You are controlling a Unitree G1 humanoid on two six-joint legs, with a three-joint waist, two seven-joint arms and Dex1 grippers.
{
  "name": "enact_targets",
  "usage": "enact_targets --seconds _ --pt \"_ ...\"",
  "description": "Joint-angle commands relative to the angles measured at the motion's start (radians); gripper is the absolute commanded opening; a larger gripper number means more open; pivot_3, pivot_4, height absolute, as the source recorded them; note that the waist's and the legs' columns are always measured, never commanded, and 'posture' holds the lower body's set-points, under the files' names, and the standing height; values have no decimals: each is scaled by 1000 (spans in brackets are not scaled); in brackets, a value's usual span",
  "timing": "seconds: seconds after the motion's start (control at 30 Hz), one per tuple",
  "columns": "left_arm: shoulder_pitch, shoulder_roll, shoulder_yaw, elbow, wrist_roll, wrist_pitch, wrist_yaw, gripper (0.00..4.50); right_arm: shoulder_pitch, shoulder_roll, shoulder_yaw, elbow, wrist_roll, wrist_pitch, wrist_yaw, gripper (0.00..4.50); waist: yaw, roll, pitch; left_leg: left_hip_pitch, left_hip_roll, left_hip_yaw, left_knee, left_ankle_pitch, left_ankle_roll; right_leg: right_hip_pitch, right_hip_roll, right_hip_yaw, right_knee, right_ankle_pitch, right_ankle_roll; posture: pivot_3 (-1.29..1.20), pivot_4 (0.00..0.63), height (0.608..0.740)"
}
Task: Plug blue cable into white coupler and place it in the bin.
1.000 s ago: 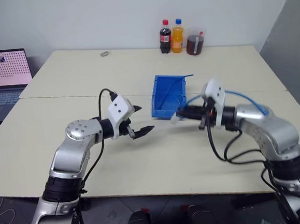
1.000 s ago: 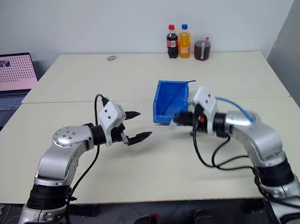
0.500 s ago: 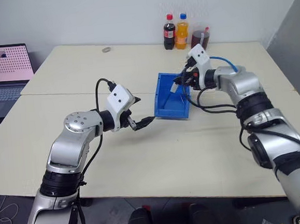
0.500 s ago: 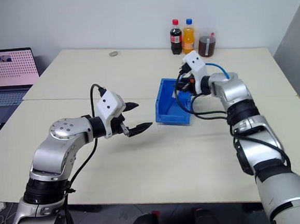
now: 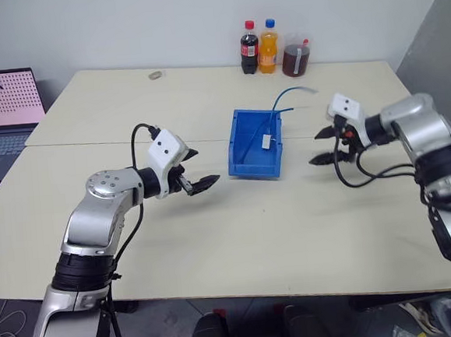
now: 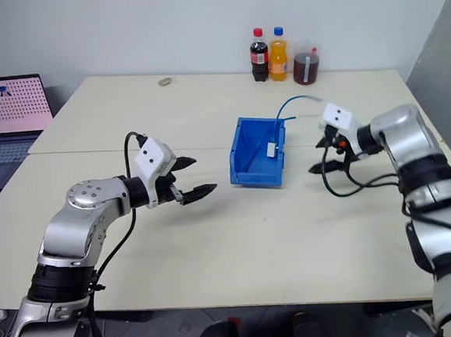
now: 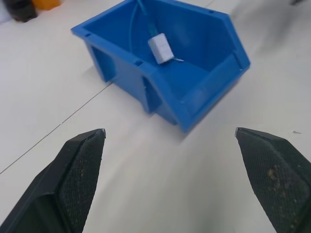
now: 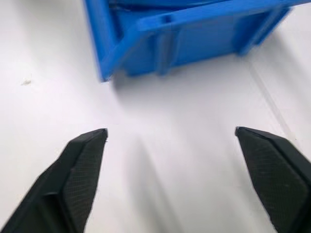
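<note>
The worktop (image 5: 239, 238) was seen whole from the head views, with a laptop (image 5: 2, 108) at its far left and three bottles (image 5: 271, 49) at its far edge. The bin (image 5: 252, 155) stood near the middle, between the two grippers and touched by neither. Its inside was shown best in the left wrist view: the coupler (image 7: 160, 48) lay against the inner wall, with the cable (image 7: 138, 19) running up from it. From the head views, the cable (image 5: 286, 97) was seen to rise over the bin's far rim and end outside it; that end was cut off in the left wrist view. In the right wrist view the bin's outer wall (image 8: 194, 43) was seen. The left gripper (image 5: 192, 169) and the right gripper (image 5: 322, 147) were held above the worktop, fingers spread wide, with nothing gripped.
</note>
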Motion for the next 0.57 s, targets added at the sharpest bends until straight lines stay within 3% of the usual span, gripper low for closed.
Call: enact_targets --seconds 0.03,0.13,0.23,0.37,0.57 --pt "38 4 76 -26 3 -63 57 4500 88 -10 -177 -277 127 135 -102 4443 -1 0 0 0 0 -1 0 0 0 0 0 0 0 0 0 0 150 740" --pt "110 18 123 -68 -2 -66 91 4500 275 39 -345 -541 238 274 -248 4443 3 0 0 0 0 -2 0 0 0 1 0 -1 1 0 0 0 150 740" --pt "142 18 152 -84 -36 -55 88 4500 388 98 -410 -720 285 349 -370 4443 6 -1 -1 0 0 -5 1 0 0 2 0 -3 0 0 0 0 150 740" --pt "153 15 161 -99 -55 -27 99 4500 464 159 -403 -834 277 387 -509 4443 5 -1 0 0 0 -4 1 0 0 2 0 -2 1 1 1 0 150 740" --pt "155 10 149 -125 -97 27 88 4500 512 190 -355 -866 270 374 -604 4443 5 -2 0 1 0 -3 2 0 0 2 0 -2 1 1 3 0 150 740"
